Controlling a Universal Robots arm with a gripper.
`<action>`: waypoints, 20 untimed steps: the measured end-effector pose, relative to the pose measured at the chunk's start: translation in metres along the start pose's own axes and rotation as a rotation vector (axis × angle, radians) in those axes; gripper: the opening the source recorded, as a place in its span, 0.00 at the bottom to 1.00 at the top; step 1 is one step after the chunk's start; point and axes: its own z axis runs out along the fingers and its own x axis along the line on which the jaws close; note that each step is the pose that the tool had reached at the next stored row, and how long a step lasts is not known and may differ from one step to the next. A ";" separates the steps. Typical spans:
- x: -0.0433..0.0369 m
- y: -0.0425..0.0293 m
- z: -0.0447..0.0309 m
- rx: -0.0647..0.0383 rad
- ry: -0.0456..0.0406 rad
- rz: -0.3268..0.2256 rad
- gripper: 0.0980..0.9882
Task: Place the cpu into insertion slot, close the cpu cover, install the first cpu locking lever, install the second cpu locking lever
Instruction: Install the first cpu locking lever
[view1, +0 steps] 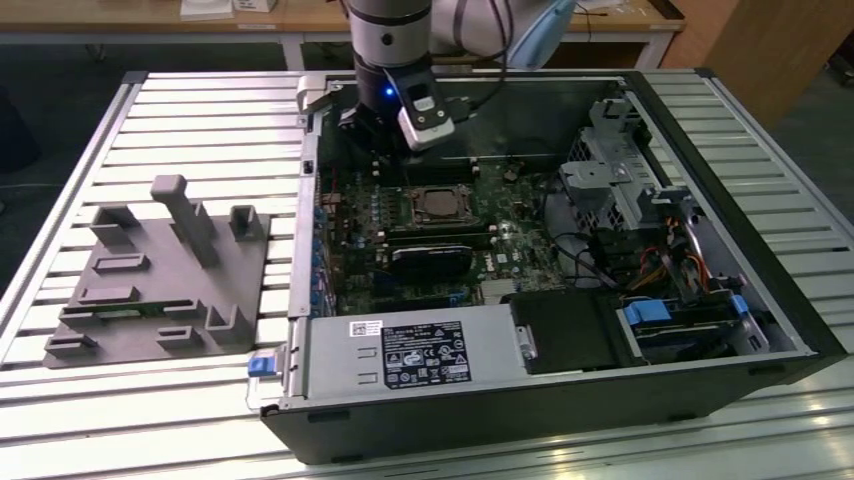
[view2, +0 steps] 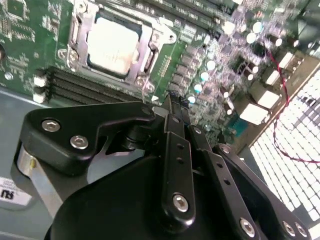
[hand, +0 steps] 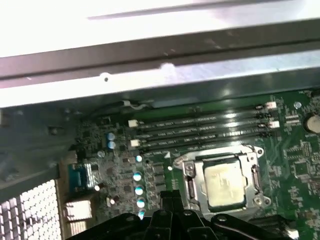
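Exterior view's left: the grey fixture block (view1: 154, 275) sits on the slatted table (view1: 80, 420), well apart from the work. Nothing for you to handle there.

Centre: the open computer case (view1: 534, 410) lies on its side with the motherboard (view1: 360, 250) facing up. The cpu (view2: 112, 45) already lies flat in the insertion slot (view1: 438, 205), its pale metal top showing in both wrist views. The cpu cover (hand: 248, 152) looks folded down around the chip, framing it. Count steps one and two as done, judging by how they lie. The two locking levers are what is left. A thin silvery rod (view2: 144, 92) stands up at the socket's edge near the fingertips. You cannot tell whether it is latched, nor whether the gripper touches it.

Arm pose: the arm comes down steeply from the far side of the case, wrist upright. The gripper (view2: 169, 106) points down at the board just beside the slot, toward the exterior view's left and a little farther back. The jaws are drawn together, and nothing visible is pinched between them.

Exterior view's right: the drive bay (view1: 667, 320) with its cables, apart from the arm.
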 end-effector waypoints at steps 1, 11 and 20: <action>0.0013 -0.0002 0.0000 -0.009 0.0013 0.000 0.01; 0.0086 -0.0019 -0.0003 -0.144 0.0213 0.004 0.01; 0.0081 -0.0027 0.0019 -0.189 0.0279 0.005 0.01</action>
